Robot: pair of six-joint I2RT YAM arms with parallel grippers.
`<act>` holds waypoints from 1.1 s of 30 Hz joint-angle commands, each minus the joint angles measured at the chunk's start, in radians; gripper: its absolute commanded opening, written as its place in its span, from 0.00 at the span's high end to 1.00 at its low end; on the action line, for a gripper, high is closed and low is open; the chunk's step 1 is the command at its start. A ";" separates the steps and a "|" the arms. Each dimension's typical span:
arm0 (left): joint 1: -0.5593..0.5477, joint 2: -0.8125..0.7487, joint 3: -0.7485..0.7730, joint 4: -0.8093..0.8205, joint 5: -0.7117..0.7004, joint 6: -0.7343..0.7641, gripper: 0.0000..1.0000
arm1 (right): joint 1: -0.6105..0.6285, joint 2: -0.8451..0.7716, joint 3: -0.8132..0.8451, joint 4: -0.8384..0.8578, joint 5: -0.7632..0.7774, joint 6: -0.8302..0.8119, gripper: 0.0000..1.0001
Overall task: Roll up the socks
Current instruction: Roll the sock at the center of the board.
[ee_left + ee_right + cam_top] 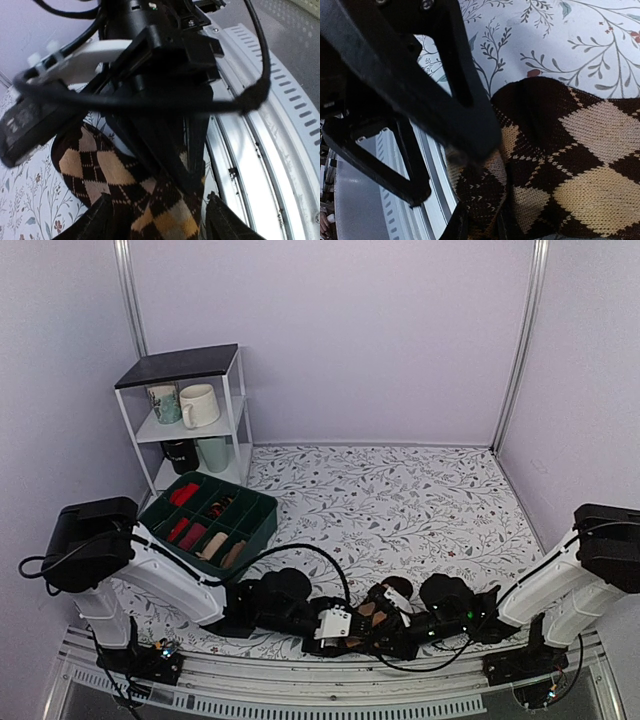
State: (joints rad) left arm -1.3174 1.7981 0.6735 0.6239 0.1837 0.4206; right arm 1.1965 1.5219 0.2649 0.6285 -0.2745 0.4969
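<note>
Beside the socks [100, 170], a black cable [250, 95]; green sock bin [258, 528] well behind

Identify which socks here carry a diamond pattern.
The brown-and-tan socks lying on the floral tablecloth near the front; the rolled socks in the green organizer look plain red or beige.

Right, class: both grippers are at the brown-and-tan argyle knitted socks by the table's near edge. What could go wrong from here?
1. The left gripper stands open astride the dark brown and tan argyle knitted socks; only the right gripper pinches them, so the bundle might loosen.
2. They lie beside the grey slotted metal rail at the table's edge and could slip off.
</note>
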 commanded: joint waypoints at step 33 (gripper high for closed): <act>0.041 0.076 0.047 -0.268 0.175 -0.262 1.00 | -0.083 -0.152 0.009 -0.257 0.091 -0.060 0.61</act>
State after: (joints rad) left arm -1.3006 1.8507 0.7082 0.4950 0.2436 0.2924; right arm 1.1191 1.5139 0.3183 0.5339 -0.3805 0.4946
